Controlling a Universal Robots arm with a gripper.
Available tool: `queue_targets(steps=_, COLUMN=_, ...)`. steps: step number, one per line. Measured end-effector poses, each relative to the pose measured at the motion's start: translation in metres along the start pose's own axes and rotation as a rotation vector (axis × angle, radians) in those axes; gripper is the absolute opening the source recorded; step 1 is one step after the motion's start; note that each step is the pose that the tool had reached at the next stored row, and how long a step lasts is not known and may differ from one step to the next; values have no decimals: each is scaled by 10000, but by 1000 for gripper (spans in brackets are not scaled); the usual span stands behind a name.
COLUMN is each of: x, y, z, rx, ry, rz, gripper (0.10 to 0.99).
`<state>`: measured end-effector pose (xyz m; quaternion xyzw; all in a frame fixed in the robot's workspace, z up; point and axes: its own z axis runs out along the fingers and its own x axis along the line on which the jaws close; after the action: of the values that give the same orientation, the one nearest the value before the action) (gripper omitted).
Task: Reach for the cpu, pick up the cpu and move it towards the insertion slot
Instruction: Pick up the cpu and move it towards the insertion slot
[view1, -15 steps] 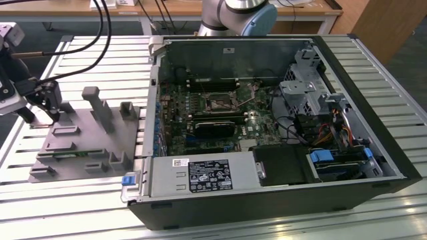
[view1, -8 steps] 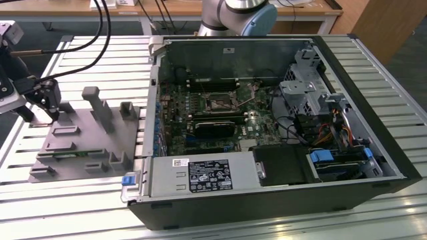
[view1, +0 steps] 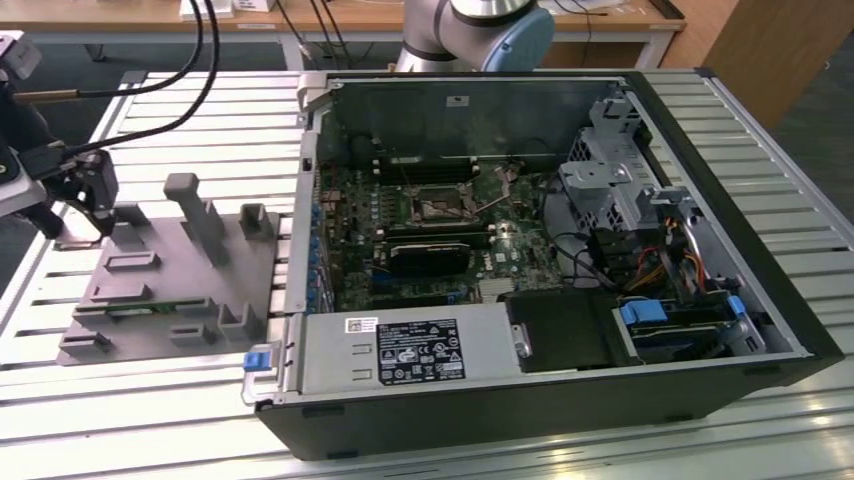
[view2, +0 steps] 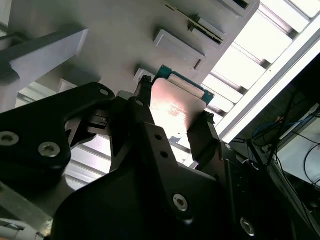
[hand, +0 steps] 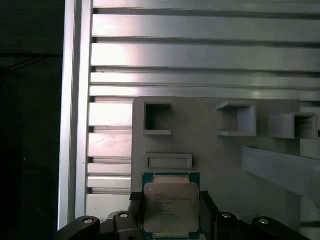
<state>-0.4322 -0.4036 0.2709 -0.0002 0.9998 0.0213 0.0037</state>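
Ribbed metal table (view1: 147, 420), wooden desk (view1: 360, 15) behind, brown wooden cabinet (view1: 747, 50)

Route to slot (view1: 438, 208): two barriers
Tall posts (view1: 200, 215) on the tray (view1: 147, 300) and the case wall (view1: 310, 190) stood between the gripper (view1: 80, 215) holding the cpu (hand: 171, 207) and the slot; above them the way lay open.

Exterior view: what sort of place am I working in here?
Most likely a robotics lab bench for PC assembly: an opened computer case lies on a slatted aluminium table, a grey fixture plate sits beside it, and the pincer grips the cpu over that plate.
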Motion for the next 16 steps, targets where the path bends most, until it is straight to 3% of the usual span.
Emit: queue_targets(steps=16, x=-3, y=61, z=-388, rx=1, ry=-1, rz=0, gripper=537)
